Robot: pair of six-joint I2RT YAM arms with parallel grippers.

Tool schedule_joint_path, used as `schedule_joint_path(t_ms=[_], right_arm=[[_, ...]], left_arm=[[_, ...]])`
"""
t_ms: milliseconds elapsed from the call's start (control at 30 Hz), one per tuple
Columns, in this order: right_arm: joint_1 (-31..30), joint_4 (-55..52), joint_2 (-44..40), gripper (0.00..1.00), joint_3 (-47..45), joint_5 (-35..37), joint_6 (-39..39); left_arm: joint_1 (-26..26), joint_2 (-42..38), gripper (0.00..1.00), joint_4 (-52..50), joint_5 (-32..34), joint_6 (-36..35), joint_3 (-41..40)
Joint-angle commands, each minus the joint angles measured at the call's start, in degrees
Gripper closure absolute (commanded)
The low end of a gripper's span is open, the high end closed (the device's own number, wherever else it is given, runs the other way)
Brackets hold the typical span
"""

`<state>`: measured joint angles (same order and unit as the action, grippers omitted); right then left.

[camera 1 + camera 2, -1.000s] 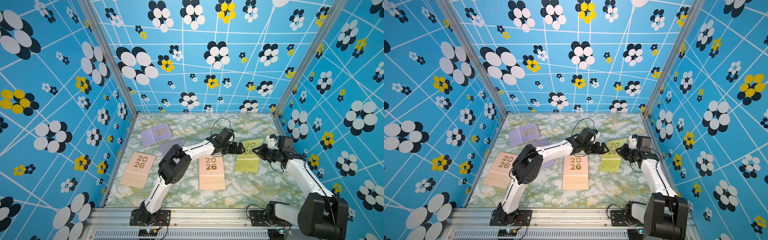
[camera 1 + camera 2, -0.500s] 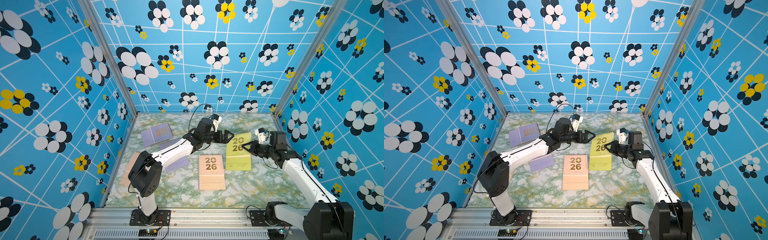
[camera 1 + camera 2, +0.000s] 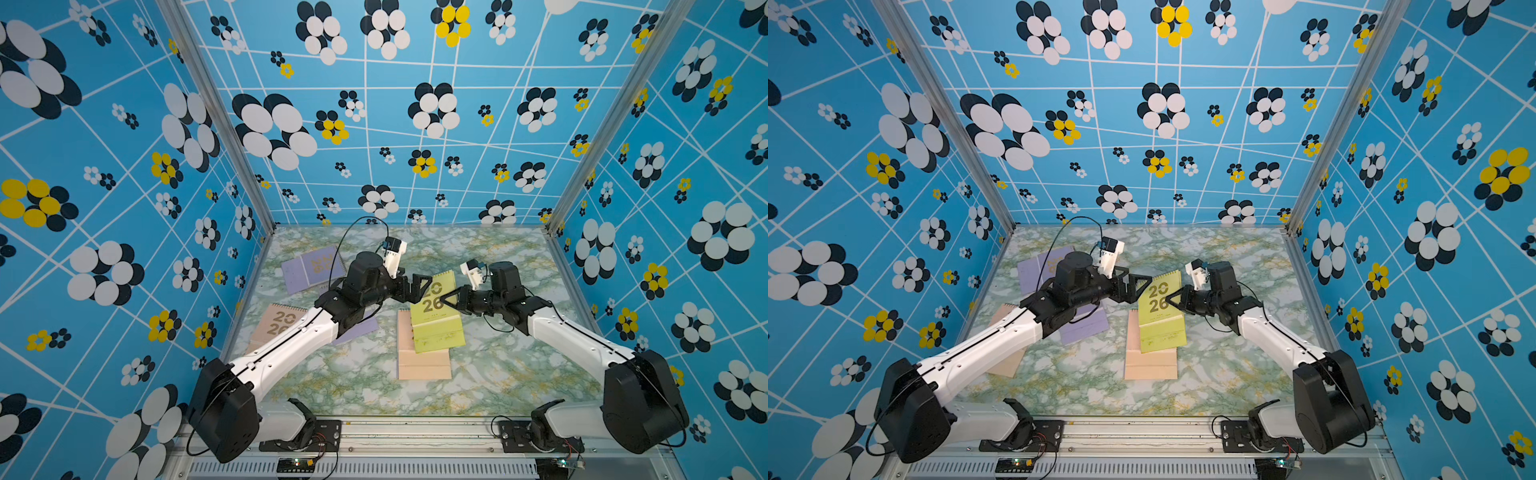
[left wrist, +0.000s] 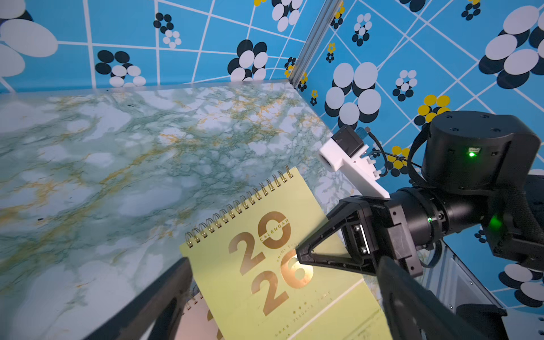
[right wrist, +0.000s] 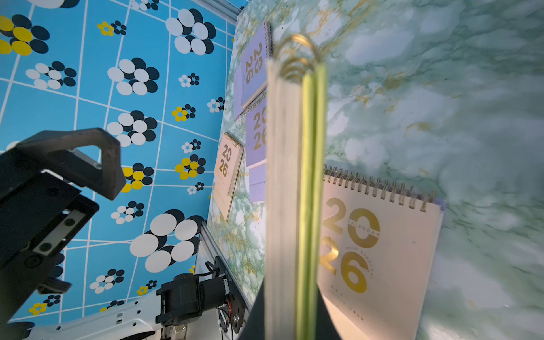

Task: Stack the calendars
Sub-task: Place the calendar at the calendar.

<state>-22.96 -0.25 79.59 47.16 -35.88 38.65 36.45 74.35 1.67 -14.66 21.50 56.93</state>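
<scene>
Right claw point(image 3: 448, 300) is clenched on the right edge of the yellow-green calendar point(image 3: 436, 328), holding it over the peach calendar point(image 3: 424, 365) that lies flat on the worktop point(image 3: 498, 374). Their long axes nearly match, with the spiral ends pointing the same way. Left claw point(image 3: 420, 286) gapes wide, holding nothing, just beside the yellow-green calendar's spiral-end left corner.

The left arm point(image 3: 286, 345) and right arm point(image 3: 577, 340) each had smooth white shells with small dark screws, joined by bulky black housings. Black triangular open-frame fingers formed the left end effector point(image 3: 422, 286) and the right end effector point(image 3: 444, 300). A white camera bracket point(image 3: 392, 253) topped each wrist, and a thin black cable point(image 3: 371, 217) looped from the left one. A green light point(image 4: 472, 153) glowed on a black motor drum. Black base plates point(image 3: 328, 434) sat at 6 o'clock in both top views.
</scene>
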Motion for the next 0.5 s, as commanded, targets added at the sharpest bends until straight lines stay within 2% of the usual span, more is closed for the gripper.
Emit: schedule_joint_path(t_ms=[0,233,467], right_arm=[[-2.0,8.4,0.9,1.0,-1.4,0.8,3.8],[-4.0,14.3,1.5,1.0,-6.0,1.8,8.5],[-5.1,15.3,0.6,1.0,-9.0,2.3,9.5]], left_arm=[[-0.6,-3.2,0.0,-1.5,1.3,-2.0,-3.3],[-1.8,-7.0,0.0,-1.1,1.1,-1.6,-8.1],[-2.2,-8.6,0.0,-0.1,0.8,-0.7,-10.6]])
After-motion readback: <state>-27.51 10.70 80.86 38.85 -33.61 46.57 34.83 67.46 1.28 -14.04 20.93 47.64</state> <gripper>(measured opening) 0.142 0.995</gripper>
